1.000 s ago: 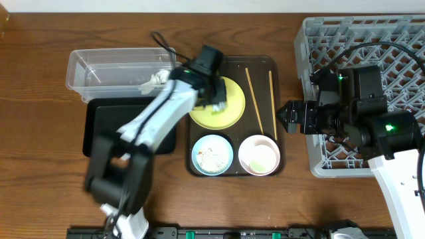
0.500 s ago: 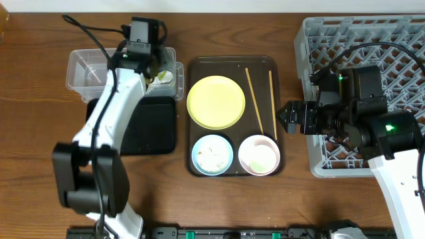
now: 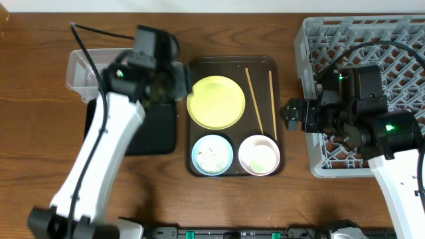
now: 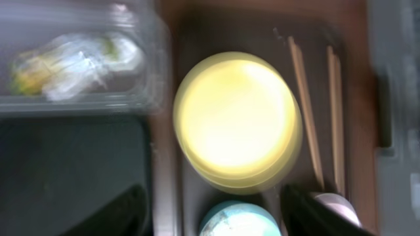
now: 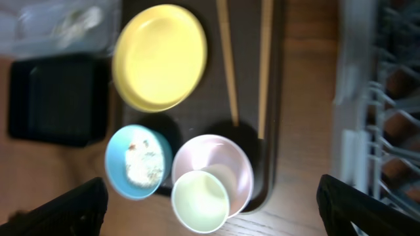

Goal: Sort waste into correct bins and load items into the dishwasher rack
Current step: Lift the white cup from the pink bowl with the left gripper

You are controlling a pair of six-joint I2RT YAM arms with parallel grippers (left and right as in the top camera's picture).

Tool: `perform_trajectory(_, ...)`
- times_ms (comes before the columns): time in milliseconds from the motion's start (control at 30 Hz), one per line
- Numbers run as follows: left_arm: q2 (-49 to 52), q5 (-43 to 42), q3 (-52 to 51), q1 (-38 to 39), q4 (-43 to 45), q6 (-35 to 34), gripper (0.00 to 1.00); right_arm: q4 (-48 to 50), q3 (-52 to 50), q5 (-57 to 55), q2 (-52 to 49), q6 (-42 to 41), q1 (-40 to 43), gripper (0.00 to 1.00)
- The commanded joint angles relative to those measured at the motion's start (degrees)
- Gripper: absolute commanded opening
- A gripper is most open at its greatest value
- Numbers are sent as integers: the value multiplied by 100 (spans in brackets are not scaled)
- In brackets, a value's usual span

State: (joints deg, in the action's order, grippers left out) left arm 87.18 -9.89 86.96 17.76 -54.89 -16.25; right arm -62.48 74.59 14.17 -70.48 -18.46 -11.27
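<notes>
While tub (image 4: pixel 79 105) holds wrapper (image 4: pixel 72 62), blue bowl (image 5: pixel 115 154) holds scraps (image 5: pixel 143 162).

Blur smears the left wrist view, leaving the wrapper (image 4: pixel 65 62) in the clear tub (image 4: pixel 149 78) a pale streak, while overhead the left arm (image 3: pixel 109 133) hides much of that tub and the rack (image 3: pixel 392 36) runs off the right edge.

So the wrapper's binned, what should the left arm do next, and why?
Probably lower the open left end effector onto the rim of the light-blue bowl. The wrapper lies in the clear tub, the end effector is empty, and that bowl holds the rice-like scraps not yet sorted.
</notes>
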Motion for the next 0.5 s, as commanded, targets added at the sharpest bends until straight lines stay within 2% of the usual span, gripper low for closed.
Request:
perform_trajectory(0, -76, -317, 66, 654, -415, 149, 63, -59, 116, -892, 20, -841, 221, 99)
perform_trajectory(133, -26, -243, -96, 1622, -542, 127, 60, -76, 114, -966, 46, -1025, 553, 98)
perform_trajectory(233, 103, 87, -227, 2201, -452, -131, 60, -238, 114, -964, 46, -1073, 800, 98)
perform_trajectory(467, 780, 221, -570, 3099, 13, -516, 56, -671, 114, -966, 46, -1019, 1137, 100)
